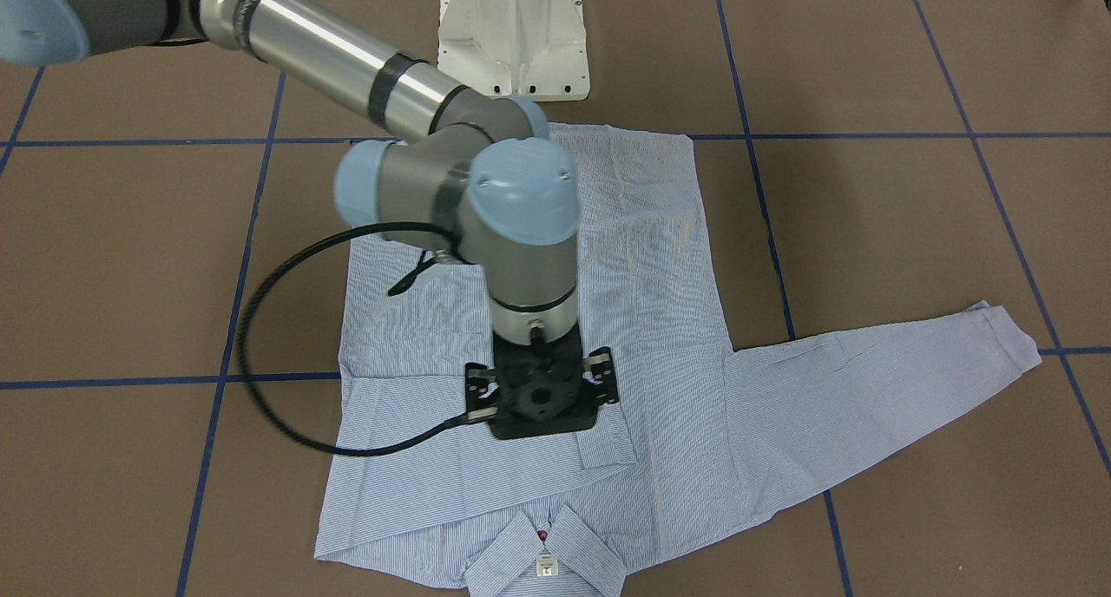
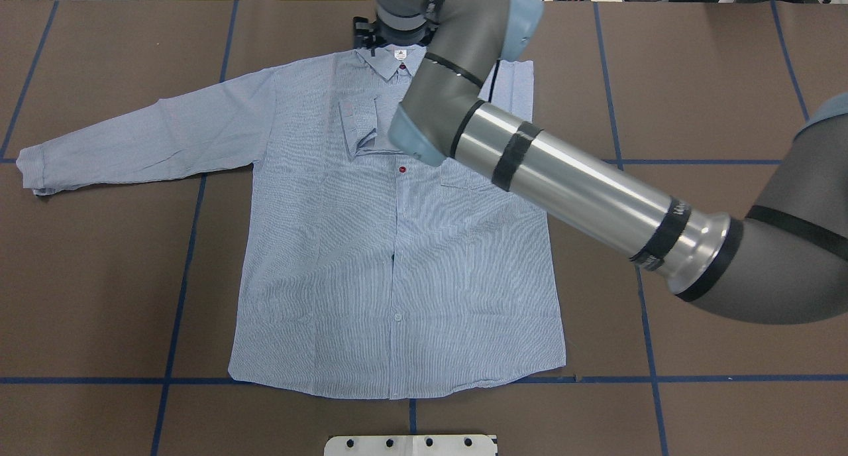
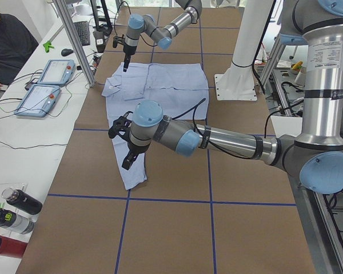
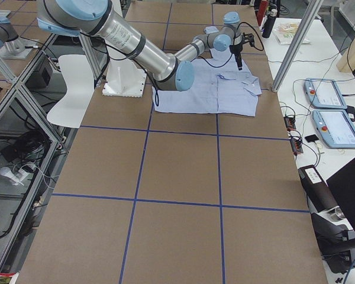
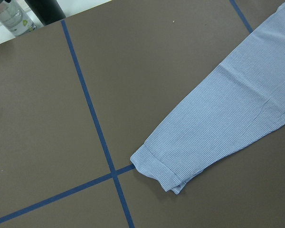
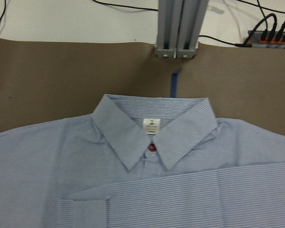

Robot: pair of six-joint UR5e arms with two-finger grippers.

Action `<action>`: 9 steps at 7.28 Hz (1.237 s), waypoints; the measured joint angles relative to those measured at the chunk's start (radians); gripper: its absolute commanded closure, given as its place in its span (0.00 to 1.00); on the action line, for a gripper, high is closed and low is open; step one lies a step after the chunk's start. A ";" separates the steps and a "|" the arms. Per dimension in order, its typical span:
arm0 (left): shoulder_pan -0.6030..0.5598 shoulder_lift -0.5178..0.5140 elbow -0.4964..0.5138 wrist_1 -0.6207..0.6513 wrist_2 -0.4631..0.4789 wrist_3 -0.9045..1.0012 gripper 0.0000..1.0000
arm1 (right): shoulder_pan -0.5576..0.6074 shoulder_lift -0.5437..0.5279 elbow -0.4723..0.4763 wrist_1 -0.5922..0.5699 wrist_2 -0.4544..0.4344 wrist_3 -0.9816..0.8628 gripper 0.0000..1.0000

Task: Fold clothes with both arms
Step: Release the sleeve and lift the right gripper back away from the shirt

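Though opening of left end effector (image 3: 127, 161) and right end effector (image 1: 540, 408) untellable, soft fine-striped shirt (image 2: 397, 264), flat.

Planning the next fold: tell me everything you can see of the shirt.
The shirt is light blue cloth with fine white stripes, lying flat and front up on the brown table, collar away from the robot. The collar carries a small white label above a red button. One sleeve stretches out flat to the robot's left; the other sleeve is folded across the chest. A chest pocket shows. The right gripper hangs over the folded sleeve; it does not touch it.
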 measured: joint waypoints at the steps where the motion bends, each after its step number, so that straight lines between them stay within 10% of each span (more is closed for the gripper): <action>1: 0.003 -0.008 0.061 -0.094 0.009 -0.034 0.00 | 0.066 -0.106 0.097 -0.012 0.080 -0.078 0.00; 9: 0.305 -0.012 0.455 -0.830 0.259 -0.603 0.00 | 0.423 -0.978 0.734 -0.081 0.319 -0.728 0.00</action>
